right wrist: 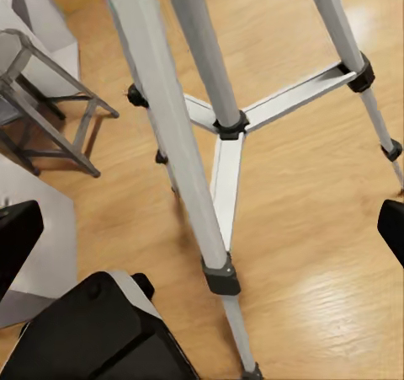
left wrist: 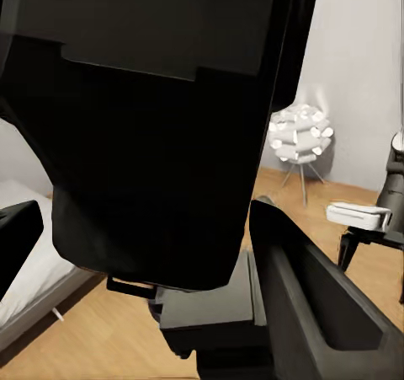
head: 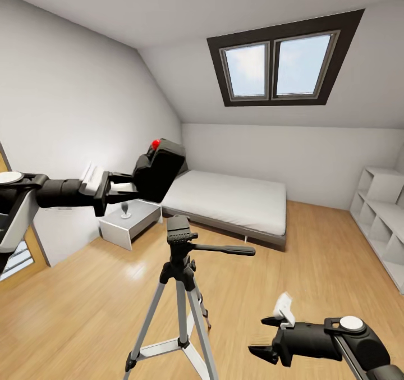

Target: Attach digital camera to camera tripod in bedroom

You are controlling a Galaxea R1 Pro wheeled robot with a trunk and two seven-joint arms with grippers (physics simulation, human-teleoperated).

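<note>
My left gripper is shut on the digital camera, a black box with a red button on top, held tilted in the air. The camera hangs just above and slightly left of the camera tripod's black head, apart from it. The pan handle points right. In the left wrist view the camera looms over the tripod head. My right gripper is open and empty, low to the right of the silver legs. The right wrist view looks down on those legs.
A grey bed lies against the far wall under a dark-framed skylight. Left of it stands a white nightstand, and white shelves line the right wall. A grey metal stool stands near the tripod's feet.
</note>
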